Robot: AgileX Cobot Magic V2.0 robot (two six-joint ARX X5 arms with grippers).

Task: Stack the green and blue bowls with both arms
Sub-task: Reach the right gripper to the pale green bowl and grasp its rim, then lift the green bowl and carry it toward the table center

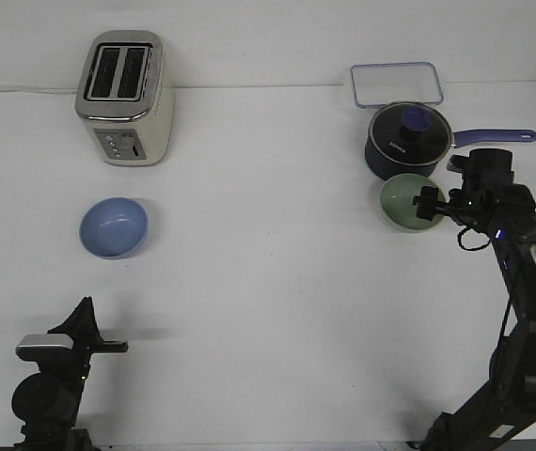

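Observation:
The pale green bowl sits on the white table just in front of the dark saucepan. My right gripper is at the bowl's right rim, with its dark fingers over the rim. I cannot tell whether they are clamped on it. The periwinkle blue bowl stands alone at the left, in front of the toaster. My left gripper is low at the near left, well short of the blue bowl. It points to the back, holds nothing, and its fingers look closed together.
A cream toaster stands at the back left. A dark navy saucepan with a lid and a long blue handle is directly behind the green bowl. A clear rectangular container lies behind the pan.

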